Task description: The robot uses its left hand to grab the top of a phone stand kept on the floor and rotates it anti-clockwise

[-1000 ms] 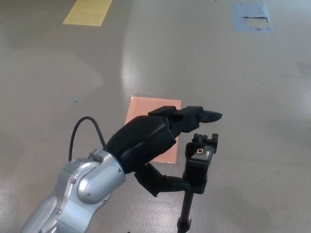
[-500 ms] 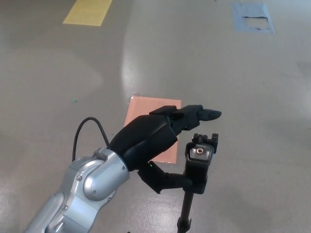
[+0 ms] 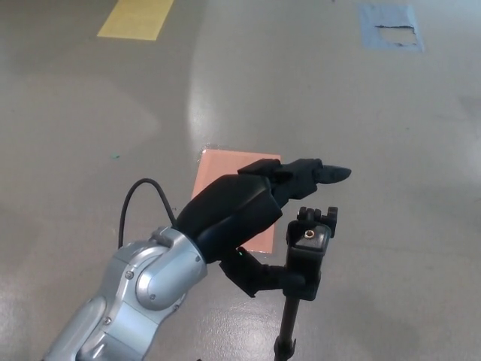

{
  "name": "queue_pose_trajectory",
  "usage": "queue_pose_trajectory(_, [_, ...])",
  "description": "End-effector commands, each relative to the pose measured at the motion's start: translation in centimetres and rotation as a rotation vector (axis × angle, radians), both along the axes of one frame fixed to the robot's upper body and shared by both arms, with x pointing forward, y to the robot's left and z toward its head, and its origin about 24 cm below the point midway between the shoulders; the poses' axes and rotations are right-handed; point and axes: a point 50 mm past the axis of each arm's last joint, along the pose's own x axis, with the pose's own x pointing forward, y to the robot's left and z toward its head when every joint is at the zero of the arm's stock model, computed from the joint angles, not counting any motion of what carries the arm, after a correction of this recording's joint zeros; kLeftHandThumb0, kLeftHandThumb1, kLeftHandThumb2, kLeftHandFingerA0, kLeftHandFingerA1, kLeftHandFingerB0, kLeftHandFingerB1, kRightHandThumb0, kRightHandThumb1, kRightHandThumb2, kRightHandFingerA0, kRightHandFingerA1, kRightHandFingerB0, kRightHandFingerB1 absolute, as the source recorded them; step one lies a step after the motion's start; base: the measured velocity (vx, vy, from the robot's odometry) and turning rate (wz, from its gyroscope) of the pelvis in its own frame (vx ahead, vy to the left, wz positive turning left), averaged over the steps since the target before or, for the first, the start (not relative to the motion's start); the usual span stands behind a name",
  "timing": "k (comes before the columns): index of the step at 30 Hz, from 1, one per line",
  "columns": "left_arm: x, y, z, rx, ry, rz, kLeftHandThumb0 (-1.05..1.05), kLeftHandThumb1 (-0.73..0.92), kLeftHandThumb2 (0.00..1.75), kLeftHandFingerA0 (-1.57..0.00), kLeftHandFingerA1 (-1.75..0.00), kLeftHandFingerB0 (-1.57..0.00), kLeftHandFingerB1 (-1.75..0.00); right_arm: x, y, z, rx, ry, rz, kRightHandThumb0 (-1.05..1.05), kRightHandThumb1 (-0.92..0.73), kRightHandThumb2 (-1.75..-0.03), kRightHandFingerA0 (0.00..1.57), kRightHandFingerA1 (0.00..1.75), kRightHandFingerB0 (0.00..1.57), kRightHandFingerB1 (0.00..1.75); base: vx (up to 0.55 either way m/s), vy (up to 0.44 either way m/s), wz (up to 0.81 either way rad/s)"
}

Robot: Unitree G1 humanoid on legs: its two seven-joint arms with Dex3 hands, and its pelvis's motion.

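Observation:
A black phone stand [image 3: 307, 252] rises on a thin pole from the bottom edge of the head view, its clamp head with a brass screw facing up. My left hand [image 3: 248, 214] reaches in from the lower left with its fingers apart, so it is open. The two fingers [image 3: 316, 173] stretch out above and behind the clamp head, and the thumb [image 3: 263, 277] lies low against the head's left side. Nothing is held. The stand's base is out of view.
An orange-pink rectangular patch [image 3: 239, 197] lies on the grey floor behind my hand. Far off are a yellow floor marking [image 3: 137, 18] at top left and a blue taped square [image 3: 391, 26] at top right. A black cable [image 3: 143, 203] loops off my wrist.
My left arm has pushed a little forward and to the right, bringing the fingers farther over the clamp head and the thumb closer to its side. The stand has not moved.

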Motion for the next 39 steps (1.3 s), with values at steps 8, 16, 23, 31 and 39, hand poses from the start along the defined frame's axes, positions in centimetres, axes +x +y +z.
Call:
queue_pose_trajectory(8, [-0.2,-0.6,0.7,0.003,-0.029,-0.011,-0.31,0.29,0.87,-0.03,-0.49,-0.01,-0.47,0.0,-0.7,0.2,-0.02,0.012,-0.014,-0.33,-0.54,-1.01,0.58,0.69,0.1,0.47,0.0,0.0,0.0])
queue_pose_trajectory(16, [-0.1,-1.0,0.8,0.012,-0.027,-0.015,-0.54,0.5,0.55,-0.21,-0.34,-0.16,-0.27,0.0,-0.7,0.2,-0.017,0.013,-0.006,-0.46,-0.74,-0.63,0.69,0.53,0.24,0.29,0.0,0.0,0.0])
queue_pose_trajectory(23, [-0.1,-1.1,0.5,0.022,-0.019,-0.013,-0.53,0.53,0.57,-0.22,-0.35,-0.17,-0.28,-0.1,-0.7,0.2,-0.002,0.012,-0.01,-0.47,-0.74,-0.63,0.67,0.53,0.25,0.29,0.0,0.0,0.0])
queue_pose_trajectory(31, [0.1,-1.0,0.0,-0.003,-0.014,-0.041,-0.28,0.66,0.59,-0.61,-0.46,-0.45,-0.34,0.0,-0.7,0.3,-0.006,0.014,-0.015,-0.47,-0.74,-0.63,0.67,0.53,0.25,0.29,0.0,0.0,0.0])
queue_pose_trajectory(39, [0.4,-0.6,-0.6,-0.036,-0.051,-0.042,-0.01,0.67,0.6,-0.99,-0.6,-0.94,-0.53,0.0,-0.7,0.3,-0.017,0.007,-0.007,-0.33,-0.56,-1.02,0.58,0.68,0.09,0.46,0.0,0.0,0.0])
